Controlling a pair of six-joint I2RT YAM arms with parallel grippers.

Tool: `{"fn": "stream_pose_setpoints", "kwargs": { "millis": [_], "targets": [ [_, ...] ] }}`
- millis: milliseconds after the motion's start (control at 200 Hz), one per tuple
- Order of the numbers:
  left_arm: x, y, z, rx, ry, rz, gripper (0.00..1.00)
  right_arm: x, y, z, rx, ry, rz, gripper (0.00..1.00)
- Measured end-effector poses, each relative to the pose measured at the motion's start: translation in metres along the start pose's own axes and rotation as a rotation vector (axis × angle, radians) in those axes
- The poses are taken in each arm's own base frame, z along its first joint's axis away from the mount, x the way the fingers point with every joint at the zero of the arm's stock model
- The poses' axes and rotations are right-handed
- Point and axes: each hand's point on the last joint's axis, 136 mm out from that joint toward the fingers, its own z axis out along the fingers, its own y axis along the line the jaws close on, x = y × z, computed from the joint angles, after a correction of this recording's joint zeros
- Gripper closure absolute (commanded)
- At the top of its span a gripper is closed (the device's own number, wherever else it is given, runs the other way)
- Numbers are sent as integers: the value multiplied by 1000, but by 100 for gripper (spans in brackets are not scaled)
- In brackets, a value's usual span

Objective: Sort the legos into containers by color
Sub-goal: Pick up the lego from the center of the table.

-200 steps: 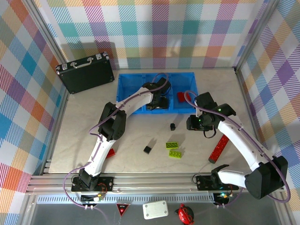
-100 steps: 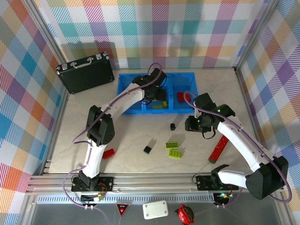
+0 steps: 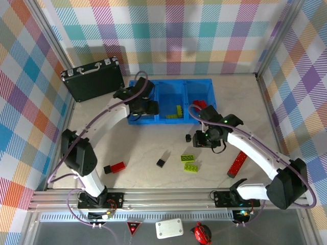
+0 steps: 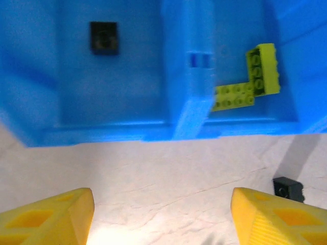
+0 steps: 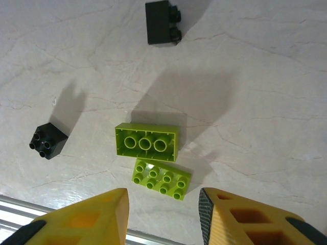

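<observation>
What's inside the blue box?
The blue bin holds a black cube in its left compartment, two lime-green plates in the middle, and something red on the right. From above, the left arm covers part of the left compartment.

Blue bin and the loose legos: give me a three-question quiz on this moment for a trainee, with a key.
1. True or false: the left gripper is shut on a red brick.
2. Multiple choice: what colour lies in the left compartment of the blue bin? A red, B lime green, C black.
3. Fill the blank: the open right gripper hangs above two ____ legos.

Key
1. False: it is open and empty.
2. C: one black cube.
3. Lime-green: the lime-green legos lie close together below it.
</observation>
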Motion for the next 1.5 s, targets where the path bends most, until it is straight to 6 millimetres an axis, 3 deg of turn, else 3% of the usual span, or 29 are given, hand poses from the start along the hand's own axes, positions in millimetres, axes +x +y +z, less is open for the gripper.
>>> {"fn": "stream_pose_setpoints", "kwargs": {
  "millis": [265,475,615,775,1090,1500],
  "targets": [
    [8,83,-26,-44,-22,-87,28,10,15,29,41,68,-22,54],
    [23,121,-29,-73,-4,-81,28,8,16,41,81,65,-11,50],
    [38,128,-25,-75,12,-38,28,0,10,47,130,47,-8,49],
    [50,130,-14,-60,21,-8,27,-23,8,60,146,38,8,51],
    [42,134,-12,-55,-13,-4,27,-64,3,91,165,42,8,54],
    [43,136,-12,-57,-11,-7,27,-71,-6,124,189,100,-12,58]
  ]
}}
